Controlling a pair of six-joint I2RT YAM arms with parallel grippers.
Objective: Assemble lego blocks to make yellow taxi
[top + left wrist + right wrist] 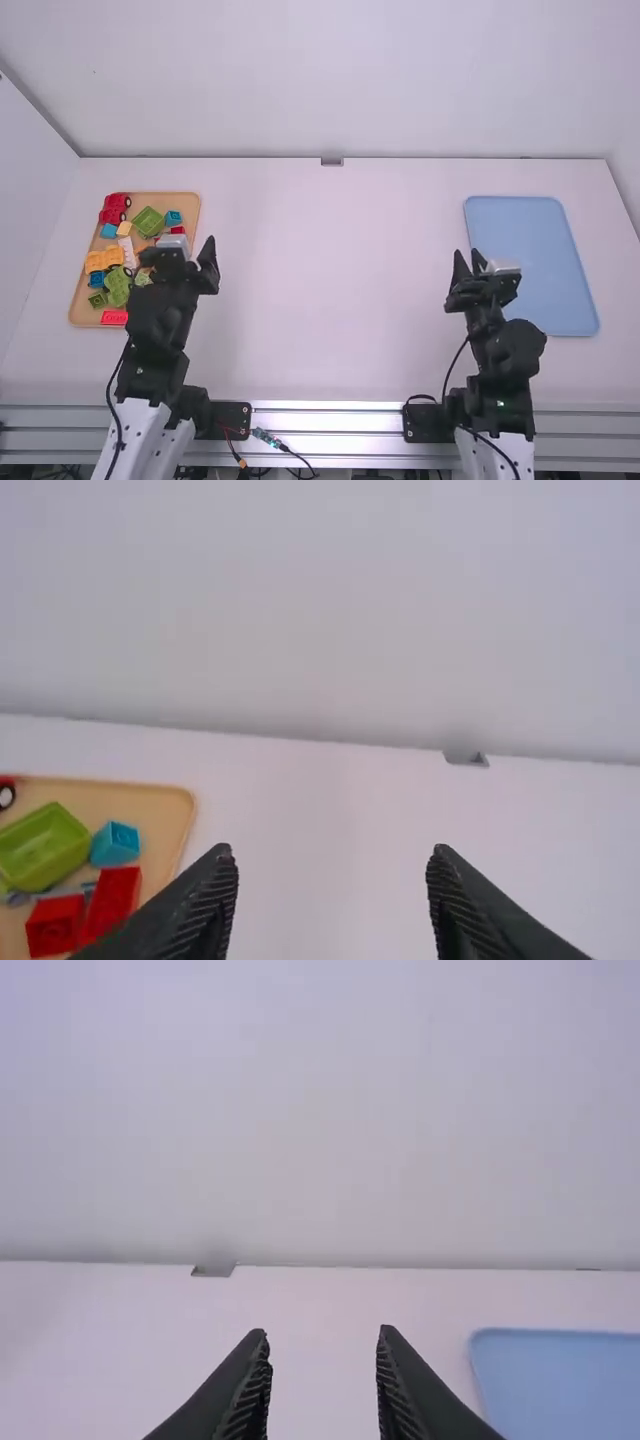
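Your left gripper [331,856] and right gripper [322,1337] are open; crowded, seemingly overlapping blocks [149,222] by the tabletop's [330,290] left edge could snag.

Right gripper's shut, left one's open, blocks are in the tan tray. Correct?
Not the right gripper: it's open, fingers clearly apart in the right wrist view. The rest stands: left gripper open, blocks in the tan tray.
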